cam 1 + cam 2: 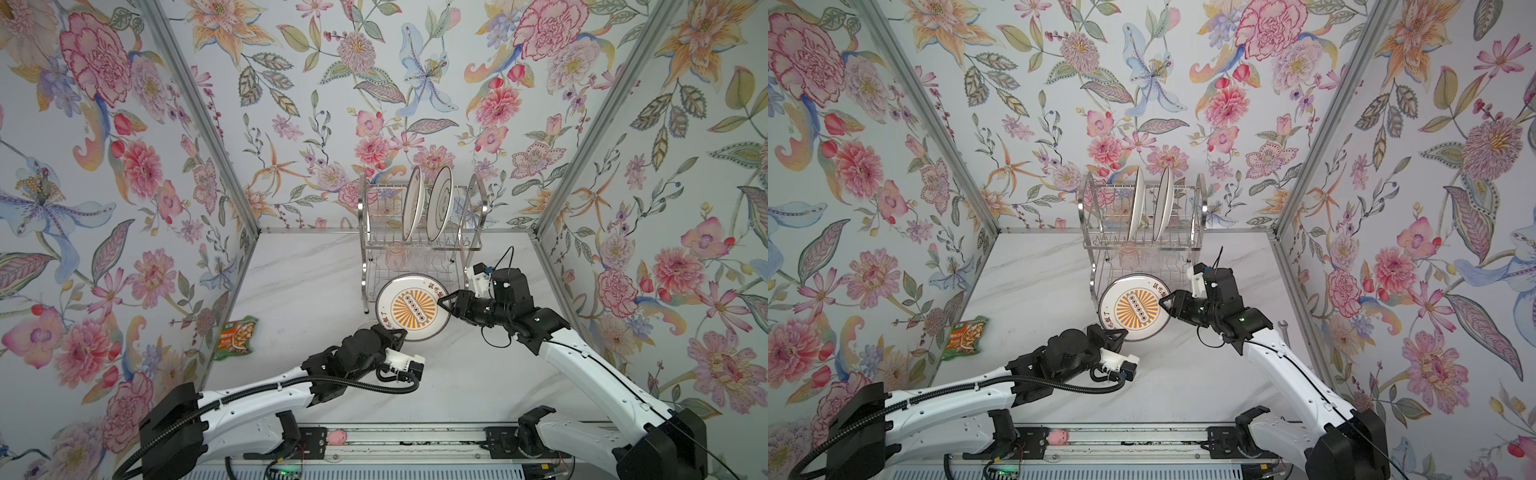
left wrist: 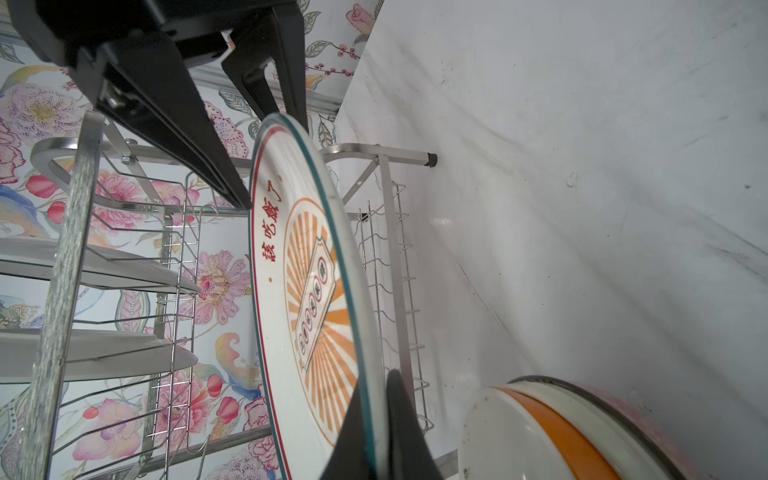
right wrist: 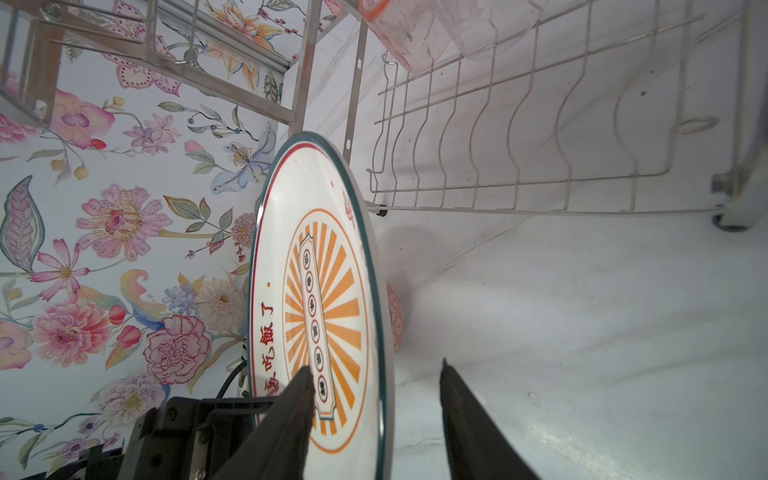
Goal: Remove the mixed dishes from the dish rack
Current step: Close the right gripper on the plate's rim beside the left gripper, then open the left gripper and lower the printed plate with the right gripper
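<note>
Before chrome wire rack, L gripper clamps round white orange-sunburst plate; R gripper straddles rim, jaws apart. Handover, I reckon: nxt pinch R, free L.

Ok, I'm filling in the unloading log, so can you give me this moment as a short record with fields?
Held dish: sunburst plate, outside the dish rack, in front of its lower tier
Left gripper: shut on the plate's near rim
Right gripper: open, jaws astride the opposite rim
Upper tier: two white plates standing on edge
Lower tier: pink tumbler, clear tumbler
Tabletop: food packet by the left wall
</note>
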{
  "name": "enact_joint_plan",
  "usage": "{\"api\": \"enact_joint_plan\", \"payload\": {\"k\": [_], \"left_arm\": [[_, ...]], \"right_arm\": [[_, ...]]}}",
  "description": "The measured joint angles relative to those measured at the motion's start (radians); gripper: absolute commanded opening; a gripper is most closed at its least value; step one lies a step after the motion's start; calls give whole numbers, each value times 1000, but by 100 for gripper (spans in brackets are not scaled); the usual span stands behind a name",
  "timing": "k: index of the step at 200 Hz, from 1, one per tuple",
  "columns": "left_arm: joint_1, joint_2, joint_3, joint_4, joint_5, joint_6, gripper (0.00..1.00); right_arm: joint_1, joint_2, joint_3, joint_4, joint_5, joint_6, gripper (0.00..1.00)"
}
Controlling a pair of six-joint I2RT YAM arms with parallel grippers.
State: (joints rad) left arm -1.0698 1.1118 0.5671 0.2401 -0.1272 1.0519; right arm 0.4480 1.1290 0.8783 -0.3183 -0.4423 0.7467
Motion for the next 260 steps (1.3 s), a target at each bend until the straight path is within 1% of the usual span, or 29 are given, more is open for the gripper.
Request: {"api": "enact_joint_plan", "payload": {"k": [65, 130, 147, 161, 178, 188, 194, 200, 202, 208, 215, 227, 245, 260], "left_arm": [[-11, 29, -7, 32, -4, 8, 0], [-17, 33, -22, 56, -5, 8, 0], [-17, 37, -22, 61, -8, 11, 0], [-17, 40, -22, 65, -11, 9, 0], [-17, 43, -23, 73, -13, 7, 0], [-17, 46, -23, 79, -16, 7, 14], [-17, 47, -23, 85, -17, 9, 30], [-17, 47, -23, 93, -21, 17, 54], [-17, 47, -23, 96, -22, 14, 60], [-17, 47, -23, 105, -27, 16, 70], [-17, 46, -23, 115, -34, 15, 76], [-17, 43, -23, 129, -40, 14, 82], [-18, 21, -23, 136, -45, -1, 90], [-18, -15, -23, 135, -45, -24, 93]], "right_arm": [[-8, 19, 0, -27, -8, 24, 28], [-19, 23, 0, -29, -30, 39, 15], [-23, 29, 0, -29, -36, 38, 10], [-27, 32, 0, -29, -45, 40, 0], [-33, 32, 0, -28, -49, 34, 0], [-39, 30, 0, -27, -48, 33, 0], [-41, 27, 0, -27, -48, 33, 0], [-45, 23, -1, -29, -45, 34, 0], [-47, 21, -2, -29, -43, 33, 0], [-53, 14, -4, -31, -39, 33, 0], [-64, 5, -8, -32, -32, 33, 0], [-88, -19, -12, -38, -21, 32, 0], [-124, -64, -21, -39, -12, 27, 0], [-154, -99, -23, -52, -7, 9, 0]]}}
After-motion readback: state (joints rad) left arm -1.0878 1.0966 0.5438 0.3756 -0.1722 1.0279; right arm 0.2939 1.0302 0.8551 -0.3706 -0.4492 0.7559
